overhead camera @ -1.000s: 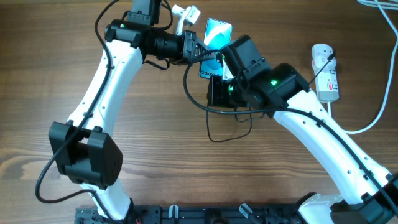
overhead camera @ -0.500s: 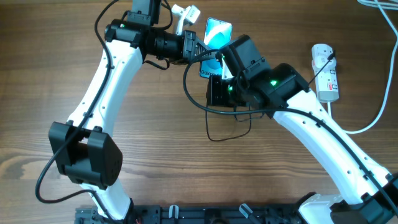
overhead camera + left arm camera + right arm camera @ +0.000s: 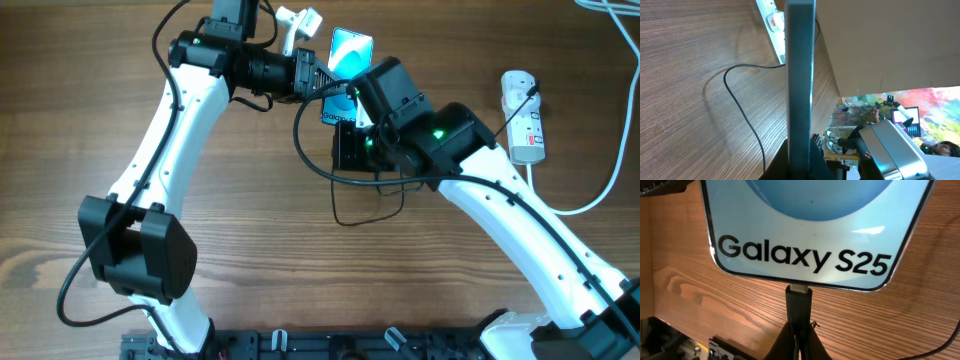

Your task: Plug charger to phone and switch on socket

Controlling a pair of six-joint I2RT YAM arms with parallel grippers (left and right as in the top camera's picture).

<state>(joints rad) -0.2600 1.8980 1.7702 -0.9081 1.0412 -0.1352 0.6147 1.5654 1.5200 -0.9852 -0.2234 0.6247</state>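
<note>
Turquoise-screened flat phone [image 3: 352, 48] with "Galaxy S25" lettering is held above the far middle of the wooden counter [image 3: 250, 250], clamped by its flat faces in the left pincer [image 3: 322, 80]; from the left wrist it shows edge-on. The right pincer [image 3: 799, 342] is closed tightly on the thin black charger [image 3: 799, 300], whose dark plug tip touches the phone's lower short edge; how deep it sits cannot be told. Its cable hangs in a loop above the wood beneath the right arm. The white elongated socket [image 3: 527, 120] lies well apart, near the right edge.
</note>
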